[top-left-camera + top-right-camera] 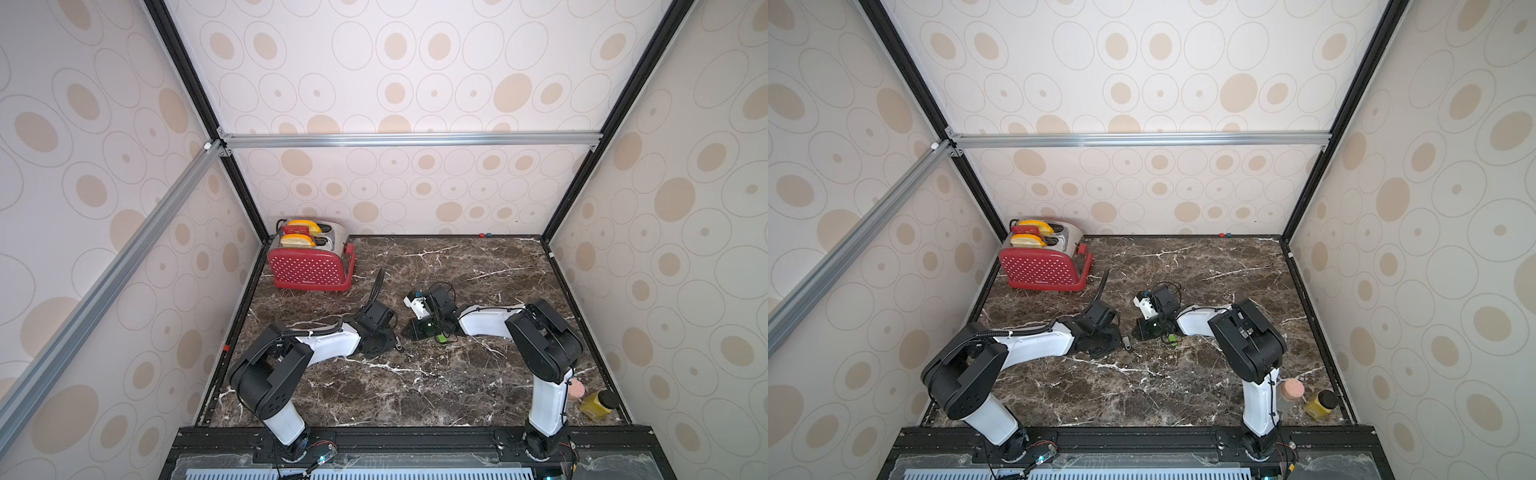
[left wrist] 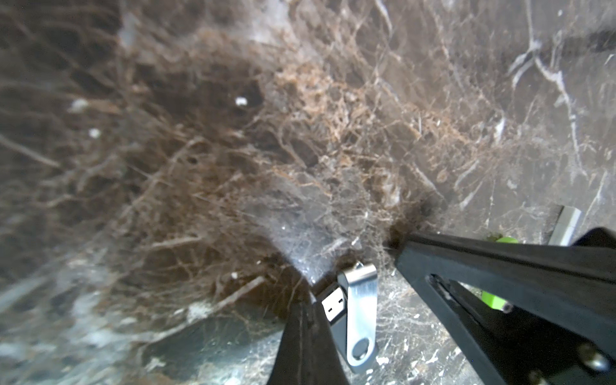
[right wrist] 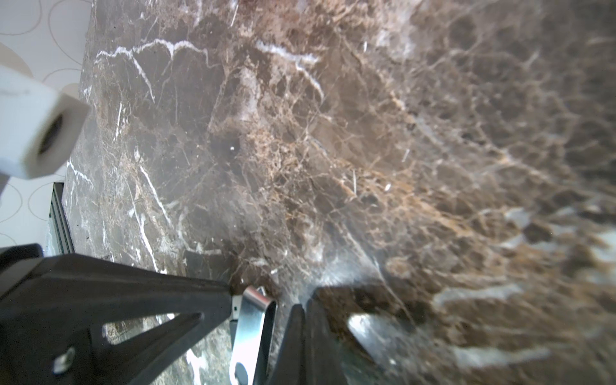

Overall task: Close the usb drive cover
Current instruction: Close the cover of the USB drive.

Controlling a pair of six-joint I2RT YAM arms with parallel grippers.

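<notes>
- The usb drive (image 1: pixel 1126 343) lies flat near the middle of the bench (image 1: pixel 1225 374). Its silver cover (image 2: pixel 361 310) is swung slightly off the black body, so the plug end shows.
- The left pincer (image 2: pixel 305 300) has its fingers together and holds nothing. In the top views its tip appears to rest against the body at the drive's 9 o'clock.
- The right pincer (image 3: pixel 305 308) is likewise together and empty, just beside the cover's edge at about 2 o'clock.
- Main risk: the drive is only braced, not gripped, so a push from the right could skid or spin it on the smooth marble instead of turning the cover.
- A push landing close to the pivot would likely shove the whole drive past the left tip.
- The two tips are near each other, so closing in further could knock them together or pop the drive upward.
- The left arm (image 1: pixel 328 340) and right arm (image 1: pixel 486 320) both reach inward from the 6 o'clock edge, with elbows raised, forearms low and wrists pitched down toward the bench.
</notes>
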